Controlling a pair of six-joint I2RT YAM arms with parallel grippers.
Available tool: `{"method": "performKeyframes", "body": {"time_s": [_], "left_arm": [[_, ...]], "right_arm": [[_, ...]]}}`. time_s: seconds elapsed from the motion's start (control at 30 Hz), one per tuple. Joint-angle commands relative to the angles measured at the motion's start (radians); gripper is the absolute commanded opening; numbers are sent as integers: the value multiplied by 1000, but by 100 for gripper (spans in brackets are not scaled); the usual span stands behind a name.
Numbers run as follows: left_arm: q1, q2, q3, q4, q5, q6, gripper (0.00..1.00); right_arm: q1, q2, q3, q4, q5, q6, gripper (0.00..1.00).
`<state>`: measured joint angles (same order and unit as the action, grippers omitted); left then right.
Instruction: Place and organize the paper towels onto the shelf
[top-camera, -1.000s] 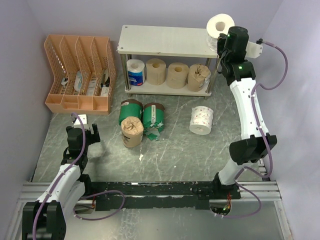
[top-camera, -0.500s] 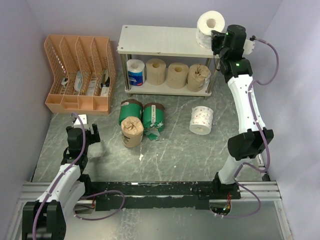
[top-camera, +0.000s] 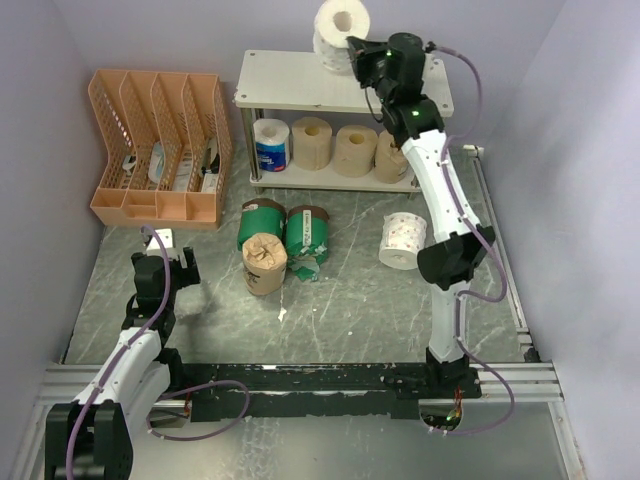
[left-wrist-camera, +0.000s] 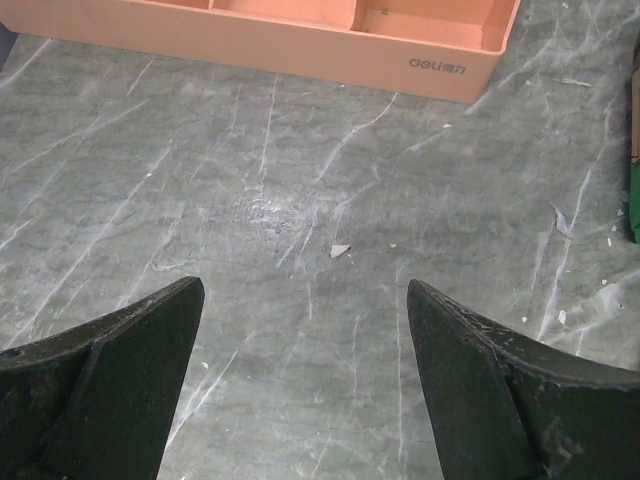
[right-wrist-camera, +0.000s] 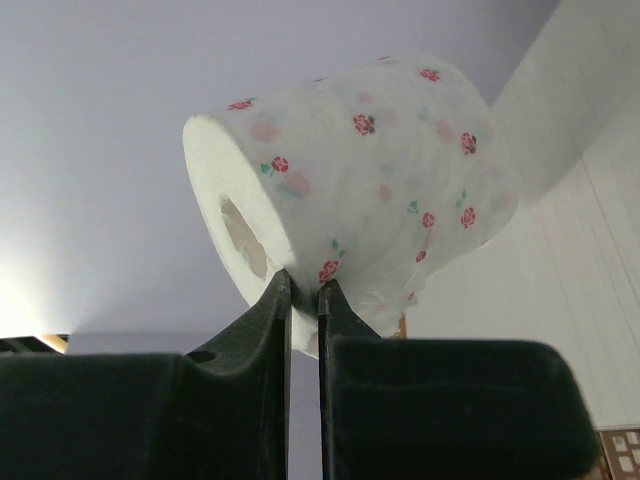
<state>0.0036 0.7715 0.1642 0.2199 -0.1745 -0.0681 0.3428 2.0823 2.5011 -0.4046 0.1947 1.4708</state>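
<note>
So the right arm has swung left along the top of the shelf (top-camera: 300, 85). A second ago the floral roll (top-camera: 340, 35) was hanging off the right end of the top board, and now it's up over the back edge, about the middle. It's not set down yet though, it's in the air above the board.

The right fingers (right-wrist-camera: 285, 300) are squeezed nearly together and pinch just the wall of the roll at its open end, so it dangles upright. Looks like a thin grip to me, so it could swing or slip on the way down.

The lower tier is already lined up with a blue-and-white roll (top-camera: 271, 145), two tan rolls (top-camera: 311, 142) and a brown one (top-camera: 393, 155). It looks full, so starting the top board makes sense.

On the bench (top-camera: 350, 300) there are two green rolls (top-camera: 262, 218), a brown-paper roll (top-camera: 264, 263) and another patterned roll (top-camera: 403, 241).

The left fingers (left-wrist-camera: 140, 350) haven't budged. They're spread wide, holding nothing, low over bare bench near the orange organizer (top-camera: 160, 145).
</note>
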Motion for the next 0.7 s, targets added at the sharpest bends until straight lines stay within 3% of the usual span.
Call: {"method": "performKeyframes", "body": {"time_s": [0.0,0.67], "left_arm": [[9,-4,-13,42,17,-7,94],[7,-9,-15,42,12,-9,94]], "right_arm": [[37,39,20,111,-18,22,0],[66,-52,-107,168,-37,-8,0]]}}
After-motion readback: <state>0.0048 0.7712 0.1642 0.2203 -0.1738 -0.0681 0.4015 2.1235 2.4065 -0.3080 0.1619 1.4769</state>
